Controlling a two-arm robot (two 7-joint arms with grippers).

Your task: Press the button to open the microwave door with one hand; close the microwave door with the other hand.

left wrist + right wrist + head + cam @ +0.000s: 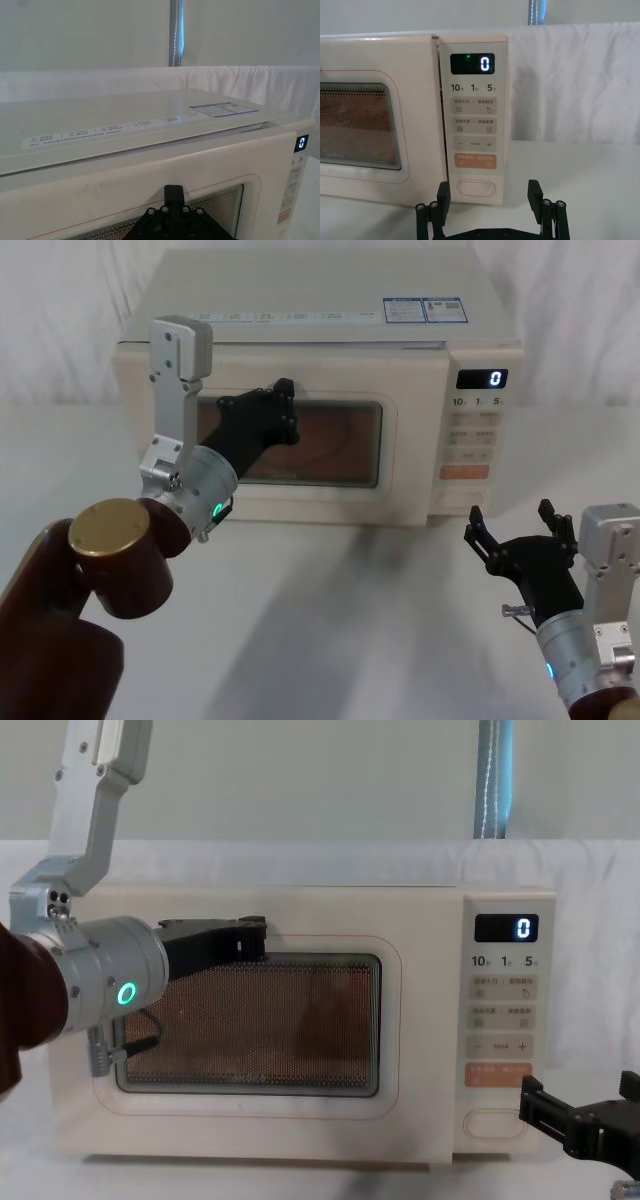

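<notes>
Nearest me, my right gripper [490, 200] hangs low over the table [350, 600] with its fingers spread wide, holding nothing, just short of the button [476, 188] at the foot of the keypad panel [474, 120]. Farther in, my left gripper [283, 405] is up against the microwave door [260, 1020], near the window's upper edge; I cannot tell how its fingers stand. A thin gap shows along the door's top. The display [506, 928] reads 0.
</notes>
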